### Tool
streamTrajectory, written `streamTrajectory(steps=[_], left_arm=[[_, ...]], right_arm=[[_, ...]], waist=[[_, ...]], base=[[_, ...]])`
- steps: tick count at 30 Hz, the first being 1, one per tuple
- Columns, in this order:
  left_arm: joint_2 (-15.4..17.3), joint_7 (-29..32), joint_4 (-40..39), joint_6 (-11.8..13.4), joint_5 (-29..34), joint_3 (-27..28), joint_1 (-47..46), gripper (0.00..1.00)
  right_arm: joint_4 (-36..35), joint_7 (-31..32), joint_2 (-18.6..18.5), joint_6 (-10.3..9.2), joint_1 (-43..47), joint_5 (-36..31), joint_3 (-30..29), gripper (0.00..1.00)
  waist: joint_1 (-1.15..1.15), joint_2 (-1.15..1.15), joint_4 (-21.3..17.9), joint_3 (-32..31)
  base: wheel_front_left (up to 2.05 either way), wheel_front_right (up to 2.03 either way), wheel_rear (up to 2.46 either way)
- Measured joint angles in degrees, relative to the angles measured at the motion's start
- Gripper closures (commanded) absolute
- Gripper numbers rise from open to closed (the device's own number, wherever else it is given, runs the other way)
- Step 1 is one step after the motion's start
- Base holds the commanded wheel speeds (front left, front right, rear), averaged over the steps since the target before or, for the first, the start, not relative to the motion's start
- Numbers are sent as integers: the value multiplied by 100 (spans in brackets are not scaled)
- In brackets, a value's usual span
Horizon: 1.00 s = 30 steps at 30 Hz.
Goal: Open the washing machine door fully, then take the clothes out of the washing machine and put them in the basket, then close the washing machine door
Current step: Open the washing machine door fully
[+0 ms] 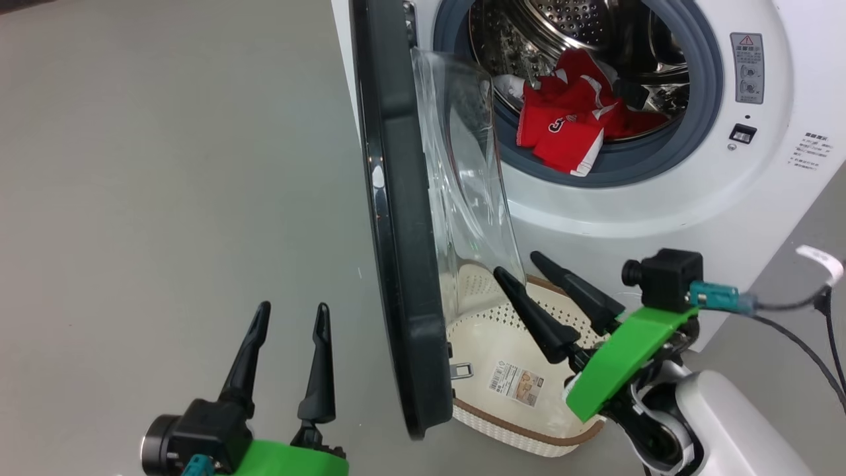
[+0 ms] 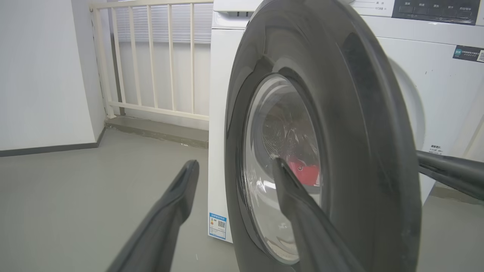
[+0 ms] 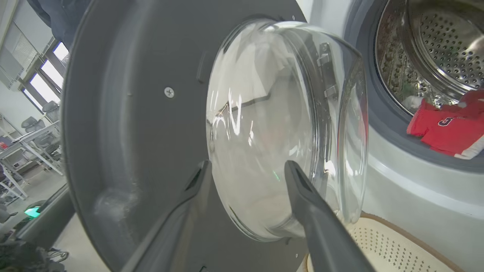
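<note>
Found, at one o'clock in the head view, one washing machine (image 1: 661,218) with red, white-trimmed clothes (image 1: 568,125) heaped at the front lip of its steel drum (image 1: 581,26). Read a white 3 on one fold; could not count the garments. Found one cream basket (image 1: 529,433) on the floor at five o'clock, just below the machine, with one printed sticker (image 1: 515,383) on its bottom, too small to read. Saw the washing machine door (image 1: 403,264) standing open edge-on from twelve to six o'clock, its glass bowl (image 1: 469,165) above the basket. Caught the left gripper (image 1: 293,307) at seven o'clock, fingers spread, gripping nothing. Caught the right gripper (image 1: 515,262) over the basket, fingers likewise parted and empty, tips near the bowl. Noted one grey warning label (image 1: 747,66) at two o'clock and, in the left wrist view, one blue label (image 2: 217,226) low on the machine; could read neither.
</note>
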Motion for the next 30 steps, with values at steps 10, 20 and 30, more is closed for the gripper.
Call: streamTrajectory(steps=[10, 20, 30], left_arm=[[40, 19, -54, 8, -24, -46, 97, 0], [67, 18, -60, 56, -24, -81, 98, 0], [77, 5, -49, 76, -24, -92, 187, 0]], right_arm=[[-359, -1039, 546, 1, 787, -2586, -1094, 0], [-520, -1908, 660, 7, 1532, -3698, -1672, 0], [-563, -2130, 677, 7, 2069, -3624, -1733, 0]], waist=[[0, 0, -13, -52], [0, 0, -26, -114], [0, 0, -89, -188]], base=[[0, 0, 0], [0, 0, 0], [0, 0, 0]])
